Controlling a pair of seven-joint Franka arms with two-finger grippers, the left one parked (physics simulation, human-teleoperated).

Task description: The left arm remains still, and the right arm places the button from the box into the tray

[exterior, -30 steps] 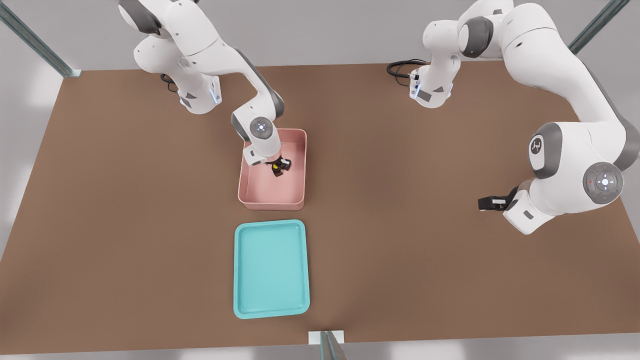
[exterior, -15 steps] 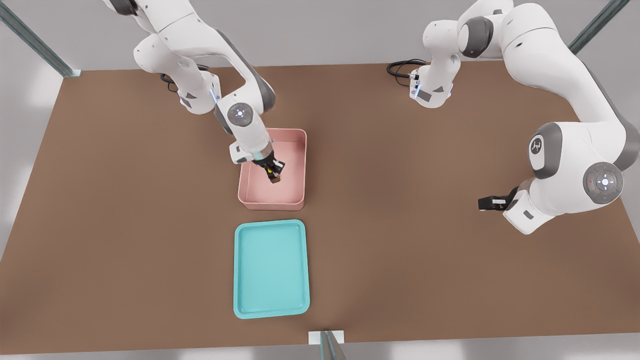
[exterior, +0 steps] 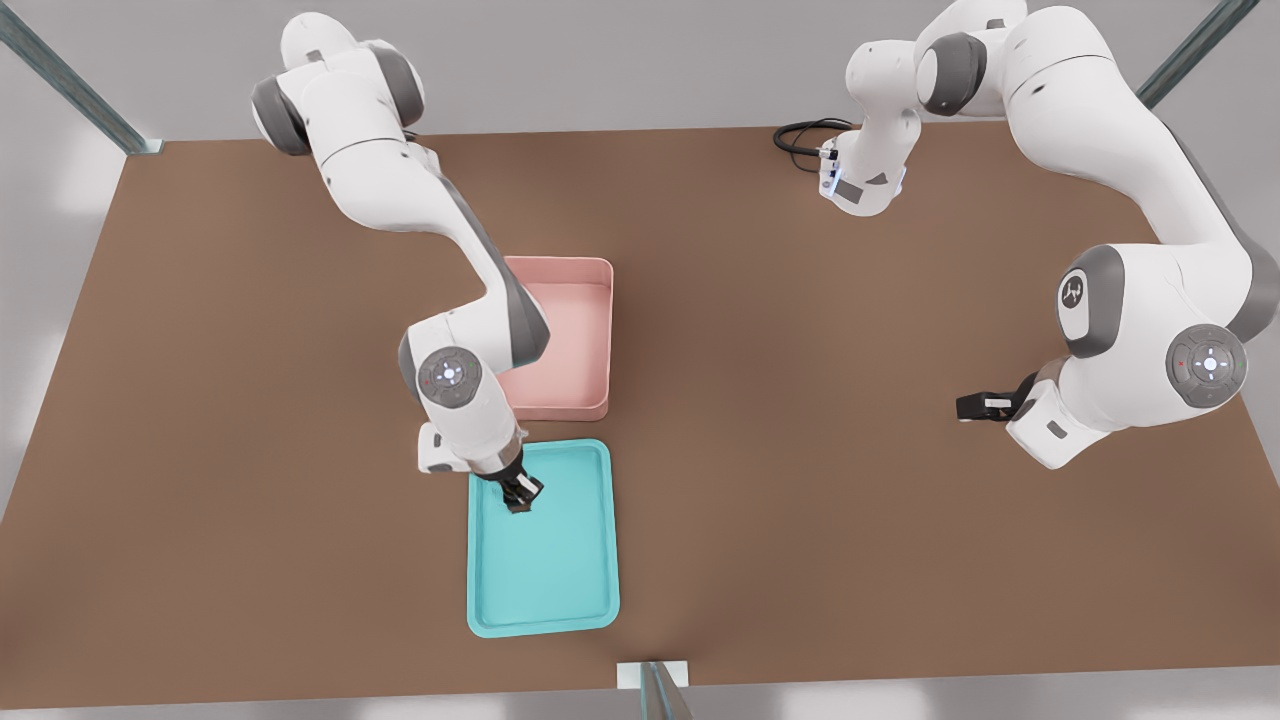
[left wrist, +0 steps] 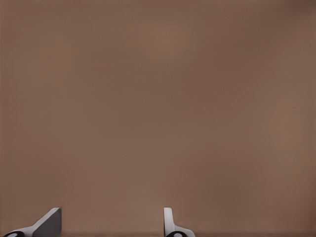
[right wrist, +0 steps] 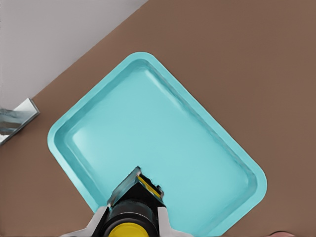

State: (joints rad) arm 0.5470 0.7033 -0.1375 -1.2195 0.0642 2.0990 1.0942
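Teal plastic lay directly under the load: the tray [exterior: 560, 590] sat on the brown surface [exterior: 850, 520] with the right arm's gripper [exterior: 521, 494] hanging over the end of it nearest the box [exterior: 575, 340]. The fingers [right wrist: 163, 224] were closed on the button [right wrist: 129, 221], whose yellow cap and dark blocky base showed between them in the right wrist view. The pink box stood just beyond the tray with nothing visible in its exposed part, though the arm covered one side of it.

By these views the carry was all but over and the placing step was in hand. The button appeared to be held above the tray floor, not resting on it. The next move would likely call for a short descent inside the rim, then parting the fingers so the button settles upright without tipping or rolling.
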